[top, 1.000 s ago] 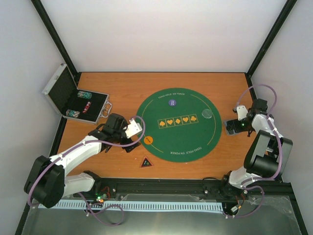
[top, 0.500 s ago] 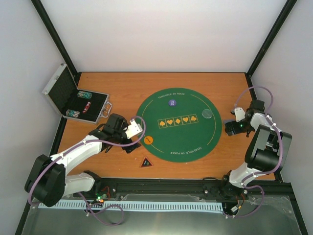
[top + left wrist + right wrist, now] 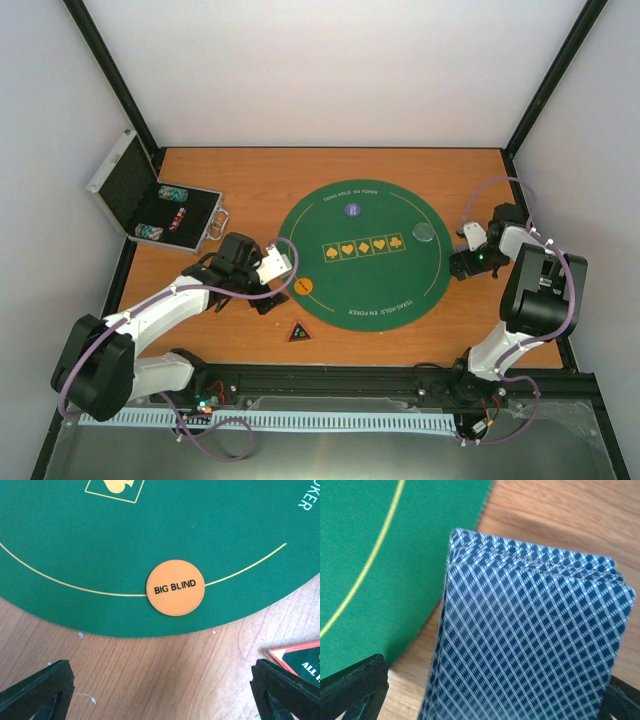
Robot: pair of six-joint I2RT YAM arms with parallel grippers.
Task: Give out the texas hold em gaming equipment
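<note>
An orange "BIG BLIND" chip (image 3: 175,587) lies flat on the green mat's (image 3: 75,540) near left rim. My left gripper (image 3: 162,680) hangs open over bare wood just short of it, holding nothing. A red-edged dark triangle (image 3: 300,655) lies on the wood to its right. My right gripper (image 3: 495,685) stands open around a deck of blue-patterned cards (image 3: 530,640) at the mat's right edge, with a gap showing on the deck's left side. From above, a purple chip (image 3: 352,210) and a clear disc (image 3: 425,233) lie on the mat; the left gripper (image 3: 267,300) and right gripper (image 3: 462,264) flank it.
An open silver case (image 3: 155,205) holding several chip stacks sits at the table's far left corner. Five yellow card boxes (image 3: 362,246) are printed across the mat's middle. Black frame posts rise at both back corners.
My right gripper has moved left, from the wood toward the mat's right edge. The left arm and the chips have stayed put.
</note>
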